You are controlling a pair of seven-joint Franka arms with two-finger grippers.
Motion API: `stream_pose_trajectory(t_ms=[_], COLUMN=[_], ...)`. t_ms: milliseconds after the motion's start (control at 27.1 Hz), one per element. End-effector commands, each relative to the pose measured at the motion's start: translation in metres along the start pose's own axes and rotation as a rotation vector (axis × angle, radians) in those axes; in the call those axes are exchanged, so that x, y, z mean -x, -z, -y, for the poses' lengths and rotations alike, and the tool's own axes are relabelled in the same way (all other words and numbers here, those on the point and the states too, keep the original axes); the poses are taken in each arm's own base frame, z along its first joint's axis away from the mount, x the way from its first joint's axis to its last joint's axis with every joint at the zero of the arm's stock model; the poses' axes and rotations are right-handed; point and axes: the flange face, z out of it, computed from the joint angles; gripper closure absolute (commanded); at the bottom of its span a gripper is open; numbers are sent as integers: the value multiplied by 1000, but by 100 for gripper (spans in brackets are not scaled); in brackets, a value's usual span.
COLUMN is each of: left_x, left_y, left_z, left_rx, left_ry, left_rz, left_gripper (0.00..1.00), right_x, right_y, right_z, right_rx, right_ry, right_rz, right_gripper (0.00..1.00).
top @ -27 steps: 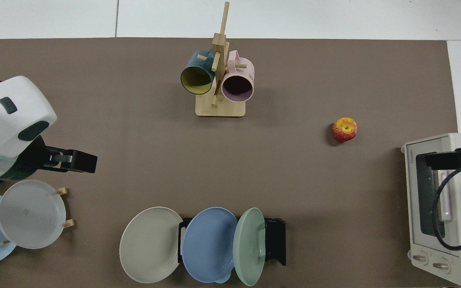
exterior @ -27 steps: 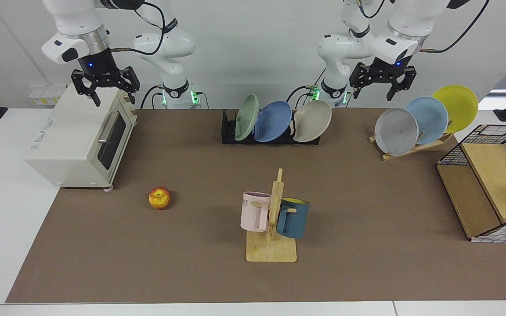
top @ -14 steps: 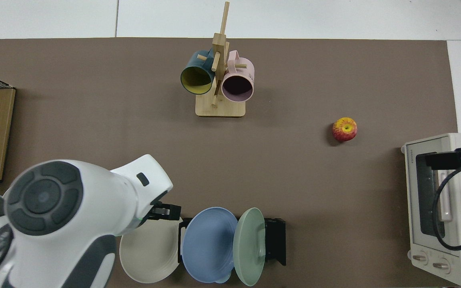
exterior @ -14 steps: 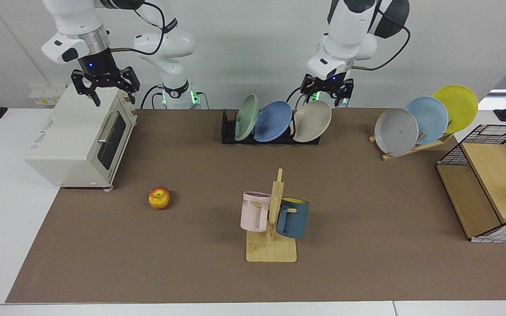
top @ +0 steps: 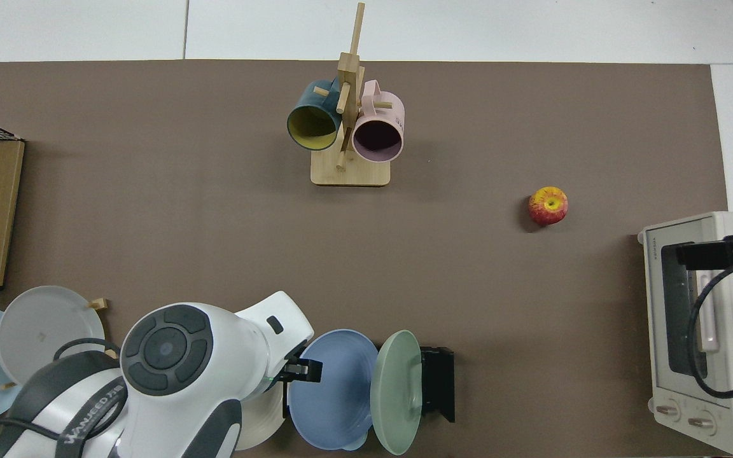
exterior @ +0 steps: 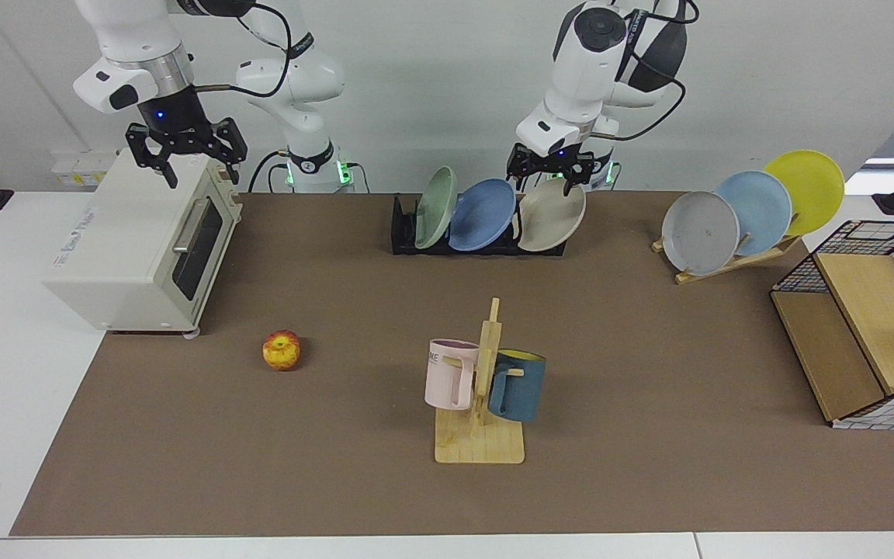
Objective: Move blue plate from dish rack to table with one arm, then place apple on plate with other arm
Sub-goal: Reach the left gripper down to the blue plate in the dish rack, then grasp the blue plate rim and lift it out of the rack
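Both tools gape: left tool (exterior: 542, 175) above blue plate (exterior: 482, 215), right tool (exterior: 185, 155) idle.

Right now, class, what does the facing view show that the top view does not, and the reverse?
Only the facing view shows the beige plate's face and the yellow plate. Only the top view shows the apple's stem end and the mugs' insides. Both show the blue plate racked, the apple on the table, and the right end effector, open, waiting above the toaster oven.
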Motion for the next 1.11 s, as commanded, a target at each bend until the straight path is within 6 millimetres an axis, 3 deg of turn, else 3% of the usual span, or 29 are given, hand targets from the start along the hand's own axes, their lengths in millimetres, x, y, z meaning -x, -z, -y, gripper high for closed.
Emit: stream_pose_trajectory(t_ms=[0, 185, 332, 443, 554, 628, 775, 923, 1071], left_x=[13, 22, 28, 33, 32, 27, 20, 21, 16], left_y=[-36, -50, -60, -67, -66, -68, -58, -37, 6], left_z=[-11, -18, -25, -27, -25, -24, -25, -24, -17], left_rx=[17, 17, 6, -5, -4, -4, -3, -13, -65], left_ry=[-10, -29, -48, -55, -54, -55, -52, -54, -56], left_rz=[-30, -16, -6, 6, 9, 13, 3, -6, 1], left_gripper=[2, 9, 25, 47, 87, 100, 100, 100, 100], right_x=[3, 3, 3, 3, 3, 3, 3, 3, 3], right_y=[0, 0, 0, 0, 0, 0, 0, 0, 0], right_z=[-1, -1, -1, -1, -1, -1, -1, -2, -1], right_rx=[-5, -5, -5, -5, -5, -5, -5, -5, -5], right_ry=[24, 24, 24, 24, 24, 24, 24, 22, 24], right_rz=[3, 2, 3, 2, 2, 3, 3, 2, 2], right_gripper=[0, 0, 0, 0, 0, 0, 0, 0, 0])
